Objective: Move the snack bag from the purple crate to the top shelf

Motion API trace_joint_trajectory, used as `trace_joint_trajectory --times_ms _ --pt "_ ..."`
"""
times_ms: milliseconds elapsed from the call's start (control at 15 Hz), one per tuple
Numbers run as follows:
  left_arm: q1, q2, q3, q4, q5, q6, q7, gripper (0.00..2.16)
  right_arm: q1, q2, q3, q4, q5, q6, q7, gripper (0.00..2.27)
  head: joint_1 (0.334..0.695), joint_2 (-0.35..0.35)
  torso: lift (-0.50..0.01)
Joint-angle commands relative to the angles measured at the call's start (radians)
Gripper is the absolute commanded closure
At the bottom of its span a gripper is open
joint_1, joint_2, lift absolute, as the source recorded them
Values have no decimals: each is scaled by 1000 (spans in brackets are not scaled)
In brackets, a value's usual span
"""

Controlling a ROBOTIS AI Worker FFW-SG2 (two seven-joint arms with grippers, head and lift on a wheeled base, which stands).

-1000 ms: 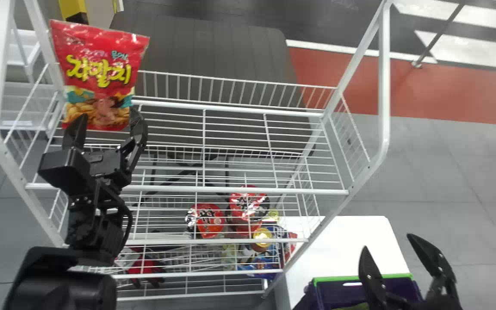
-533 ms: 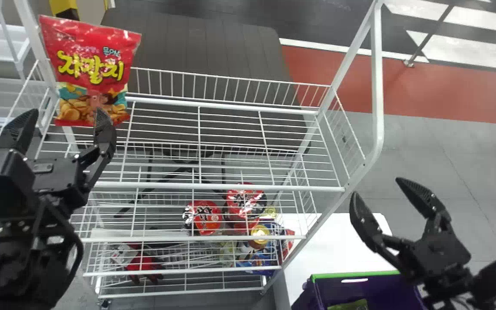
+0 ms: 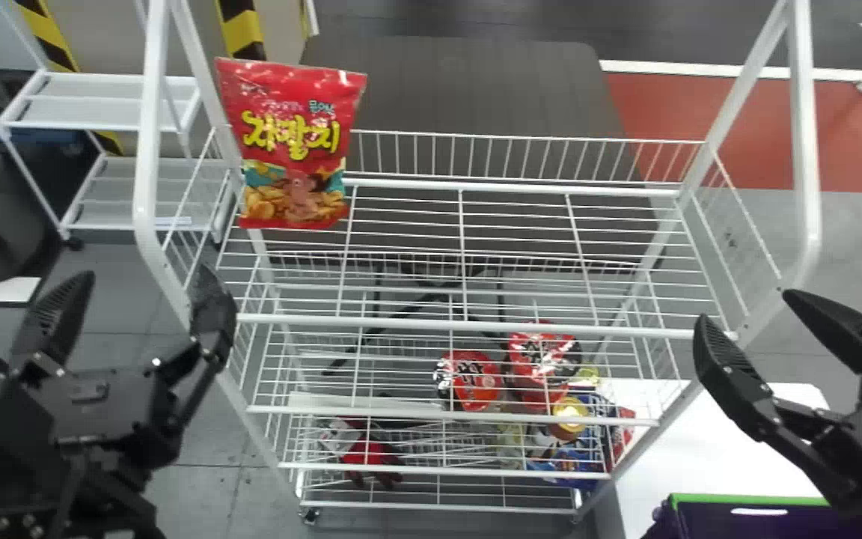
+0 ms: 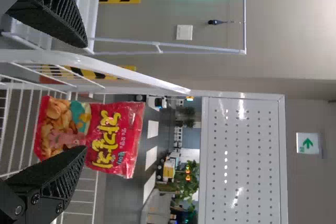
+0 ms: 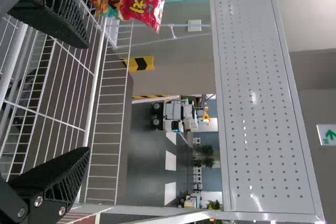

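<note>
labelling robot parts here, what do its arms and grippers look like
The left gripper and right gripper match: black, with blocky black housings behind. Each has two flat fingers tapering to rounded tips, ribbed like a lattice on their sides. Small silvery screws show near the finger bases.

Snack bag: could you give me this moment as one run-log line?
snack bag: standing on top shelf | left gripper: open, empty | right gripper: open, empty

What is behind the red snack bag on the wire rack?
Behind the bag are the rear left post and back rail of the rack, with a dark surface farther off. The bag covers parts of all three, so anything directly behind it is hidden.
</note>
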Motion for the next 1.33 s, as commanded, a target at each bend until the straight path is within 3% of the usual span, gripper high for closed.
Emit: trace_joint_trajectory --times_ms 0,333,600,1267 --pt "33 9 -35 25 1 -43 6 144 6 12 26 60 -1 -75 -8 130 695 -20 0" --pt "30 50 -188 125 -94 -178 108 147 5 12 126 86 54 -118 -88 130 695 -55 0" --pt "26 56 -228 119 -111 -187 108 144 5 12 201 89 91 -118 -125 130 695 -72 0" --pt "29 70 -260 108 -177 -135 130 144 5 12 259 31 91 -60 -164 130 695 -59 0"
